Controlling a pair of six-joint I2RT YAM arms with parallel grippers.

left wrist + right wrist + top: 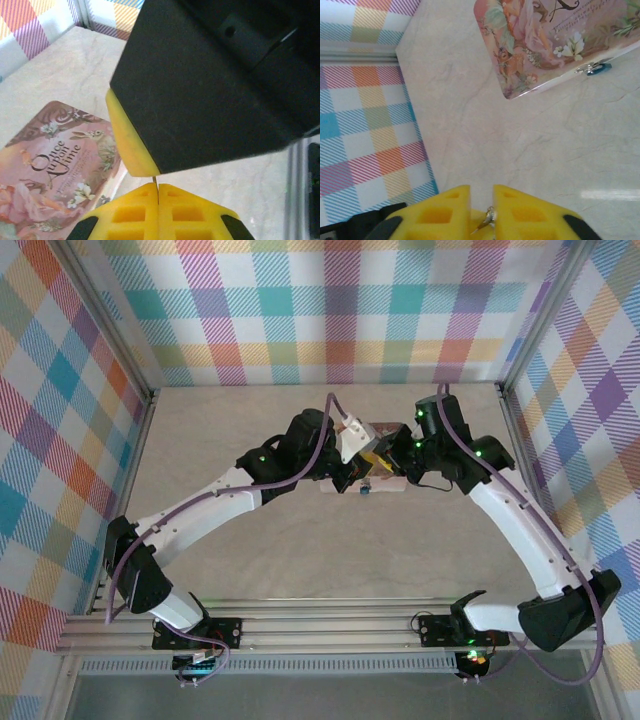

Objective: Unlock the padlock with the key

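The right jaws are opening around the key (489, 219), leaving a narrow gap. The left jaws are pressing fully together, a thin sliver showing at their seam, possibly the key's other end. The key is looking light, stiff and slippery, likely best gripped by its bow. The padlock (598, 68) is hanging on the pink box (545, 40) mid counter (530, 150), facing the near edge.

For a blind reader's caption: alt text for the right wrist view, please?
Two yellow fingers at the bottom stand slightly apart, a small silvery key in the gap between them. Beyond, on the pale table, a pink fairy-picture box has a blue padlock at its edge; a plaid wall stands left.
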